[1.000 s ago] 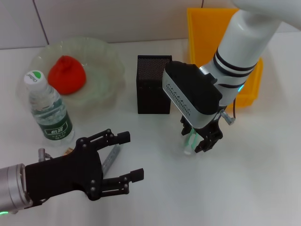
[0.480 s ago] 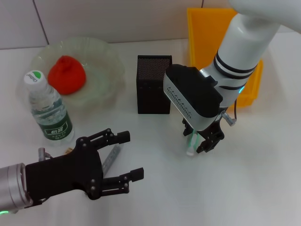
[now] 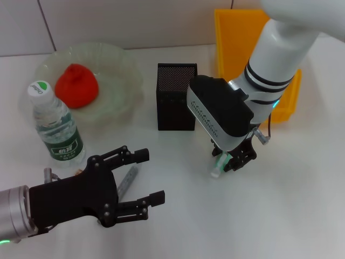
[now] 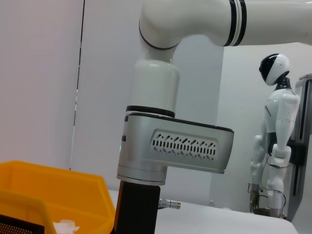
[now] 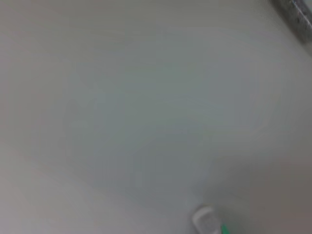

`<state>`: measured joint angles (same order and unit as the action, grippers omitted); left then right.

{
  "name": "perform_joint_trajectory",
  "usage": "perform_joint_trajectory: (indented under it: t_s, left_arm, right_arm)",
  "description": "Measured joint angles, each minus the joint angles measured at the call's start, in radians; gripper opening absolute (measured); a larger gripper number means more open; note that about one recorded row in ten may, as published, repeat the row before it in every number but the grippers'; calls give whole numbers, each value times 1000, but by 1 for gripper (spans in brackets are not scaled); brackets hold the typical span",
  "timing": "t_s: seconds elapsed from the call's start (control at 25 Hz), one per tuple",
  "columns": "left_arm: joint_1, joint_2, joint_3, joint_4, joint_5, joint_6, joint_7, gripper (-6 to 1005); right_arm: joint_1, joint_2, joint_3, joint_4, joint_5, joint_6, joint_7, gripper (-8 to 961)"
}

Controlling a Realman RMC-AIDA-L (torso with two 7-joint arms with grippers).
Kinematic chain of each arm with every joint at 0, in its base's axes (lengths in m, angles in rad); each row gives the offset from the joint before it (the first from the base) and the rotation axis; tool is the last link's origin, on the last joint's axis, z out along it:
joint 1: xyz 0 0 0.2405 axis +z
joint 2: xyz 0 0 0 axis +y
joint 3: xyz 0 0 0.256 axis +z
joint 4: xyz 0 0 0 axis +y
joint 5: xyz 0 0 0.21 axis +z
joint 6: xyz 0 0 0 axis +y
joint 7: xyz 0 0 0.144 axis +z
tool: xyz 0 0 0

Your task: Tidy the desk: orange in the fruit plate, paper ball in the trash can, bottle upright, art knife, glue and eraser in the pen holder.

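My right gripper (image 3: 230, 163) is low over the table in front of the black mesh pen holder (image 3: 176, 97), closing on the white and green glue (image 3: 216, 169), which lies tilted. The glue's white cap (image 5: 206, 220) shows in the right wrist view. My left gripper (image 3: 150, 177) is open at the front left, its fingers spread over the grey art knife (image 3: 128, 180) lying on the table. The orange (image 3: 76, 85) rests in the glass fruit plate (image 3: 124, 70). The bottle (image 3: 55, 127) stands upright beside the plate. The eraser is not visible.
The yellow trash can (image 3: 233, 46) stands at the back right, behind my right arm, with something white (image 4: 65, 225) inside it. The small metal piece (image 3: 47, 175) near the bottle's base is a connector on my left arm.
My right gripper has shifted slightly and closed further around the glue. The left gripper has stayed put, still open.
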<state>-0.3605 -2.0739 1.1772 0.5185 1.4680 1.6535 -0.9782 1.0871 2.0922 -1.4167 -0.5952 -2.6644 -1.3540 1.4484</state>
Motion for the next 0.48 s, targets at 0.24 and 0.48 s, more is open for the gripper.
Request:
perform_joint_trajectory:
  t_s: [0.24, 0.48]
  left_arm:
    - [-3, 0, -1, 0, 0, 0, 1, 848]
    - [-4, 0, -1, 0, 0, 0, 1, 848]
  right_arm:
    - [-3, 0, -25, 0, 0, 13, 22, 423]
    - [0, 0, -25, 0, 0, 13, 32, 371]
